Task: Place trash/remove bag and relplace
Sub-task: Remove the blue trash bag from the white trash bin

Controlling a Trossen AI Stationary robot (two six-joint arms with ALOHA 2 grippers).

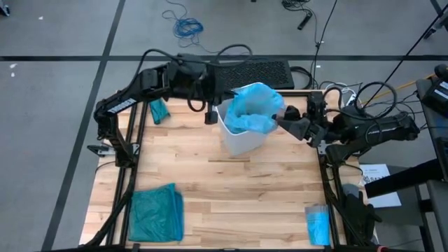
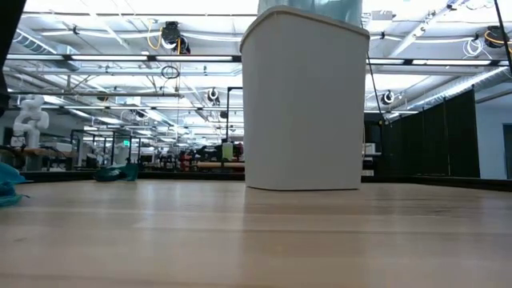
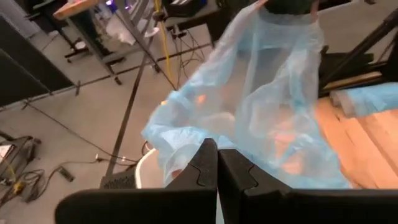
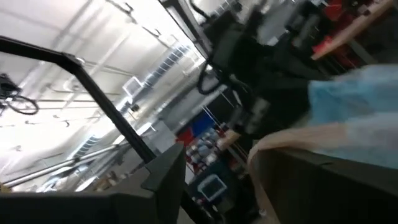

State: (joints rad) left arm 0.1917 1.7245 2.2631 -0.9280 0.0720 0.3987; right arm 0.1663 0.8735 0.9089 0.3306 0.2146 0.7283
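Observation:
A white bin [image 1: 241, 140] [image 2: 304, 100] stands on the table's far middle. The pale blue see-through bag [image 1: 252, 108] [image 3: 261, 93] sits in it and bulges up above the rim. My left gripper [image 1: 209, 112] [image 3: 217, 149] is shut at the bag's left side, above the bin's left rim. My right gripper [image 1: 285, 124] stands part open at the bag's right edge, well above the bin's rim [image 4: 292, 142]; whether it touches the bag I cannot tell. The trash is out of view. My left gripper pinches the bag's film at its left edge [image 3: 186, 149] between its two shut fingers, which come slanting down from the table's left. The fingertips themselves cover the place of contact. The bag is drawn up out of the bin, its lower part still inside.
A darker teal-green bag [image 1: 155, 213] lies at the near left and a small folded blue packet [image 1: 318, 224] at the near right. A small teal thing [image 1: 159, 110] lies at the far left. Bare wood [image 1: 245, 196] lies in front of the bin.

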